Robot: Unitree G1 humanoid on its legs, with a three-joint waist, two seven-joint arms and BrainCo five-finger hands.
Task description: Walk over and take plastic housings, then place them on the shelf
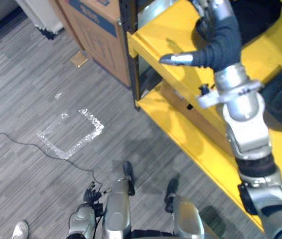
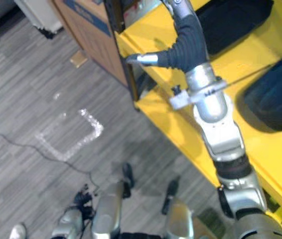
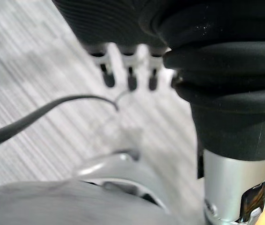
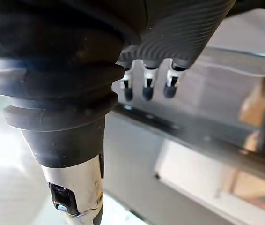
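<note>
Right hand [image 1: 219, 44] open, empty, over shelf [image 1: 151, 42]; housing [image 1: 260, 20] just right of it. Left hand [image 3: 130, 77] slack, far off.

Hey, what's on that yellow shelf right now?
A dark housing lies on the shelf past the right hand, a second housing further right. The hand hangs open, holding nothing. The arm covers part of the shelf, so anything under it is hidden.
</note>
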